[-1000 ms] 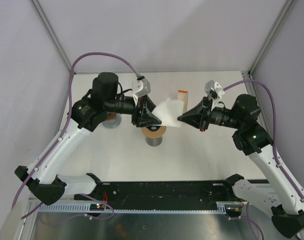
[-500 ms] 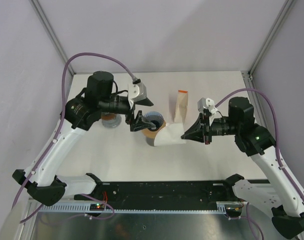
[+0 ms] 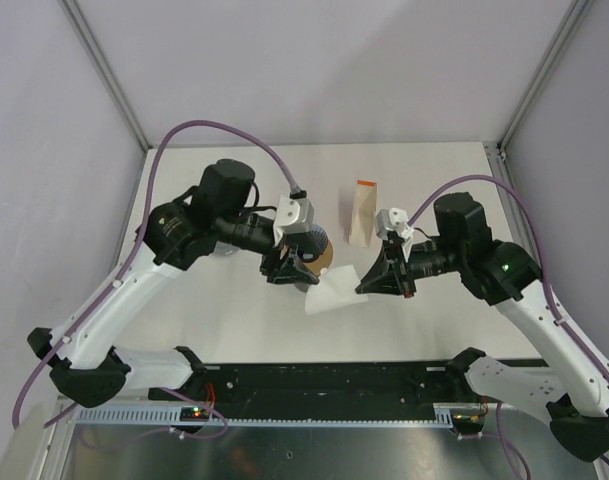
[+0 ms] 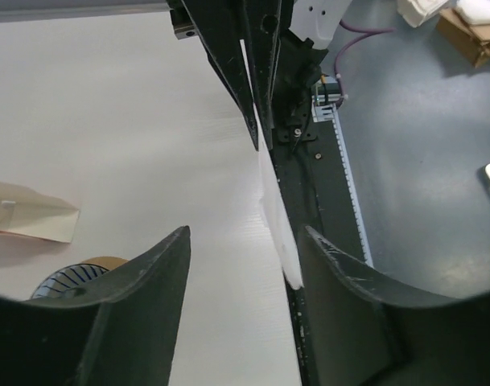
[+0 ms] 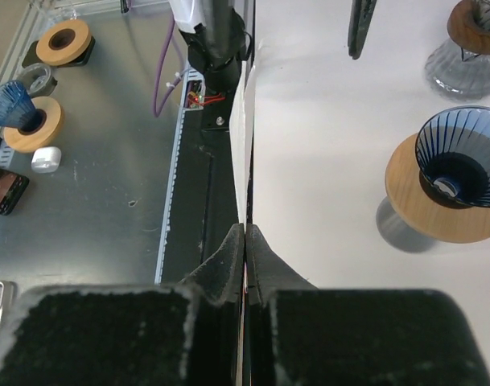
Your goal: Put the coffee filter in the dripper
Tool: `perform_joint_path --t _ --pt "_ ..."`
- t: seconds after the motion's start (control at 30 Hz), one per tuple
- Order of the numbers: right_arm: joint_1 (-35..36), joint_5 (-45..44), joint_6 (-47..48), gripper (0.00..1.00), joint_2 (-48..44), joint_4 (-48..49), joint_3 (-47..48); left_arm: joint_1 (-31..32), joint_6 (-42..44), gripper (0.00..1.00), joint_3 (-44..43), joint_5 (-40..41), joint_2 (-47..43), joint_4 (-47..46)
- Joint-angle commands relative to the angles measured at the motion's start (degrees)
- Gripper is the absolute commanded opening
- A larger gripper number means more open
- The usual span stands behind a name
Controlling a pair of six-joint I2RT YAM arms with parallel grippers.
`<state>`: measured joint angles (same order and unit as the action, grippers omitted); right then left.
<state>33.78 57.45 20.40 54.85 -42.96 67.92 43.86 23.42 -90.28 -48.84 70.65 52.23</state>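
Both wrist views show the right gripper (image 5: pixel 245 228) pinching the edge-on coffee filter (image 5: pixel 246 137) near the dripper (image 5: pixel 458 157); the left gripper (image 4: pixel 246 239) gapes open; mid-table (image 3: pixel 234 320), white, between pale walls (image 3: pixel 304 70).

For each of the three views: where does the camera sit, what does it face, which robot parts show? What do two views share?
Top external: above and behind the arms, looking down at the table; both arms show, right gripper pinching the filter.
Left wrist: rides behind the open left gripper, facing the filter edge-on.
Right wrist: behind the shut right gripper, facing filter and dripper.
Shared: both wrist views show the dripper.
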Motion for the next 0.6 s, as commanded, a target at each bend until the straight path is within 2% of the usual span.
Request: perform_joint_path --t 0.0,0.1,0.57 --pt "1.36 -1.77 1.38 0.00 0.22 -1.28 2.55 0.43 -0.78 0.54 -0.61 -0.45 0.90 0.68" --pt "1.75 -2.05 1.25 0.00 0.37 -1.19 2.62 0.46 -1.15 0.42 -1.44 -0.87 1.03 0.68" --pt "2.90 -2.72 0.86 0.00 0.52 -0.48 2.63 0.48 -3.74 0.25 -3.35 -0.05 3.14 0.64"
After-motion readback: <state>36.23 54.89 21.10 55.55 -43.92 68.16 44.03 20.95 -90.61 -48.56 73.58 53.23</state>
